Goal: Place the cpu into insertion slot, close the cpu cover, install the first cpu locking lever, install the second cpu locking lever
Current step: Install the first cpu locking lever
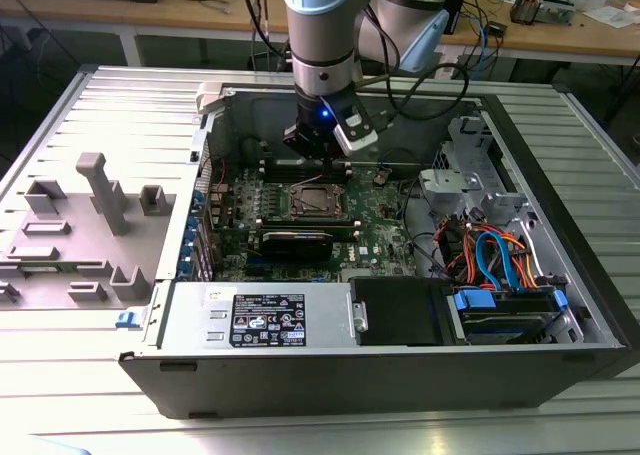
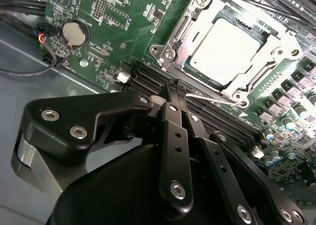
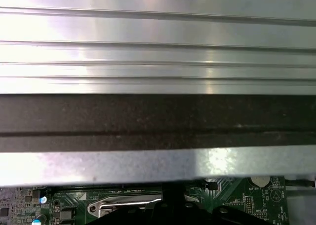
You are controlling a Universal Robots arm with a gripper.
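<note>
An open computer case point(image 1: 560, 305) lies on its side on a ribbed metal table point(image 1: 100, 105), with a grey tray with raised holders lying flat beside it toward the exterior view's left. Inside the case, a power supply point(image 1: 260, 320) runs along the near wall, and a drive bay with blue and orange cables point(image 1: 500, 265) fills the near corner on the exterior view's right. The green motherboard point(image 1: 385, 240) covers the case floor toward the far wall.

The robot arm point(image 1: 320, 35) comes down from above into the case, over the far part of the motherboard. Its black gripper point(image 2: 176, 89) has its fingers drawn together, nearly touching at the tips; whether a thin wire lever is pinched between them cannot be told. The tips stand at the long black memory slots point(image 2: 153, 81), just beside the socket's far edge.

The insertion slot point(image 2: 185, 62) sits near the middle of the motherboard. The cpu point(image 2: 224, 49) lies flat in it, its dull silver top showing. The cpu cover point(image 2: 185, 32) is down over the chip, framing it through its square window. A thin silver locking lever point(image 2: 217, 102) runs along the socket edge next to the fingertips. A round coin battery point(image 2: 75, 33) sits on the board, well apart from the socket.
</note>
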